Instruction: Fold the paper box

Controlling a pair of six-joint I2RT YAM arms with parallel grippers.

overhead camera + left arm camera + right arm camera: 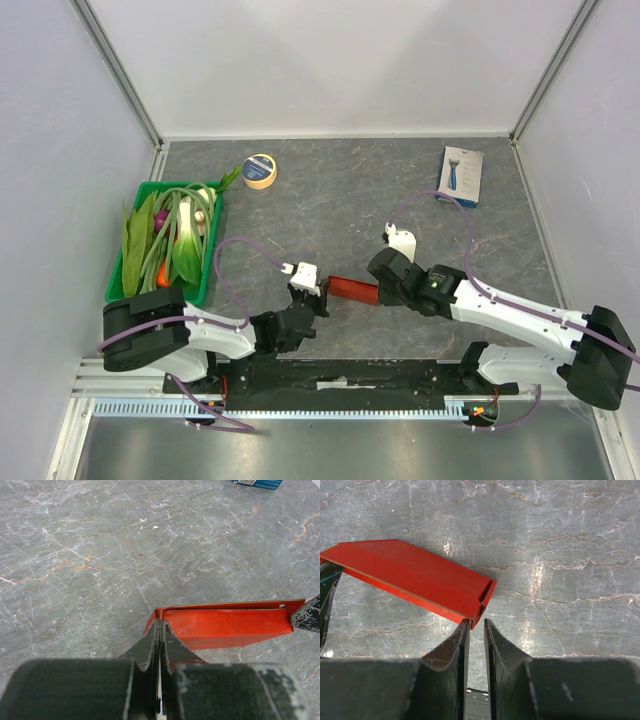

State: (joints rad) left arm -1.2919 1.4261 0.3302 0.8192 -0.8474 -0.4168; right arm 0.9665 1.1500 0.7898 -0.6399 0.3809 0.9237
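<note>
The red paper box is held flattened above the grey table between my two grippers. My left gripper is shut on its left end; in the left wrist view the fingertips pinch a corner flap of the paper box. My right gripper is at the opposite end. In the right wrist view its jaws stand narrowly apart. The end corner of the paper box sits just at the tips, touching the left finger, with a gap to the right finger. One right finger shows at the edge of the left wrist view.
A green tray of leafy vegetables stands at the left. A roll of yellow tape lies at the back centre. A white-and-blue retail box lies at the back right. White walls enclose the table on three sides.
</note>
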